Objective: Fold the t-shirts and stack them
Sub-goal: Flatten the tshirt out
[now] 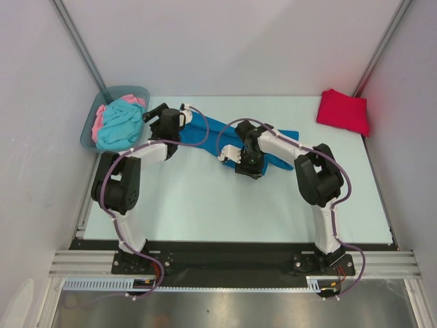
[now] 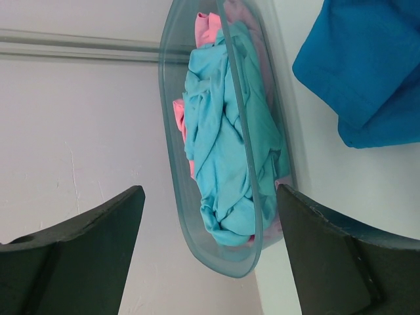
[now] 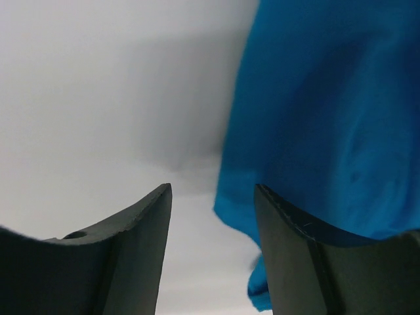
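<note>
Blue shirt: the blue shirt (image 1: 212,133) lies spread and rumpled on the table (image 1: 205,198), running from near the bin (image 1: 126,89) toward the middle right, not yet folded.
Other shirts: a red shirt (image 1: 343,109) sits folded at the far right corner. A turquoise shirt (image 1: 119,126) and a pink shirt (image 1: 101,116) are bunched in the bin.
Right gripper: the right gripper (image 3: 213,189) hangs low over the blue shirt's near edge with its jaws partly apart. Bare table shows in the gap, and the cloth lies beside and past one finger, so nothing is held.
Left gripper: the left gripper (image 2: 210,190) is spread wide and empty, facing the bin with the blue shirt off to one side.
Risk, missed pinch: the hem sits to one side of the right gap, so a squeeze here would likely meet only the table, or catch a thin corner that slips out on the lift.
Risk, single layer: the cloth looks doubled at that edge, and catching one layer would probably pull the shirt askew.
Risk, lone pull: with only one end gripped, a drag would bunch the shirt instead of folding it.
Risk, bin: the left fingers are near the bin's rim, and a careless reach could nudge it or snag the turquoise shirt.
</note>
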{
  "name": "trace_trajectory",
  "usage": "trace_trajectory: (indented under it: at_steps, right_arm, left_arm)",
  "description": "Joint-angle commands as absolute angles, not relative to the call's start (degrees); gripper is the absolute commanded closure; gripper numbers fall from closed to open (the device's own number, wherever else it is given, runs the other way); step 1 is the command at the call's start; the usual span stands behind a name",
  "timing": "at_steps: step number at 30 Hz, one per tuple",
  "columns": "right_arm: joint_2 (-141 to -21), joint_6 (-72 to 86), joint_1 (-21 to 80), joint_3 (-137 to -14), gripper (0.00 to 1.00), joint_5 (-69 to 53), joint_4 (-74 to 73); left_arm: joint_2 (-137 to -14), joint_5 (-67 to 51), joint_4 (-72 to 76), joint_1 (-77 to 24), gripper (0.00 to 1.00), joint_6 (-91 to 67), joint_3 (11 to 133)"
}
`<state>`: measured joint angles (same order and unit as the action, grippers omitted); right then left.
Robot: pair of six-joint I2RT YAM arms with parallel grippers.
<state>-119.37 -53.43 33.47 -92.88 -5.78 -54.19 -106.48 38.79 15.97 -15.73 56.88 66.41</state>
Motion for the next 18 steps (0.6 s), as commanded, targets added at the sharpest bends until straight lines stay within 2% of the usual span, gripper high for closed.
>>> trace_trajectory:
  at_steps: [1,12,16,18]
  right_arm:
    - [-117.6,-52.1,33.4,-91.9,0.43,-0.9,-45.9]
    - [-117.3,-53.3,33.4,-88.9,0.47,1.6,-41.2]
    - [-117.1,-53.9,33.4,-86.3,0.63,2.1,-40.4]
    - [-117.0,-54.2,33.3,-85.4,0.66,2.5,-40.2]
  left_arm:
    - [-103.4,38.8,17.3,-15.6,0.12,55.4,66.5]
    - [-103.4,39.5,17.7,-15.6,0.12,55.8,66.9]
    - [-103.5,39.7,17.7,-15.6,0.12,56.1,67.5]
    - [-103.5,39.8,17.7,-15.5,0.12,56.2,67.8]
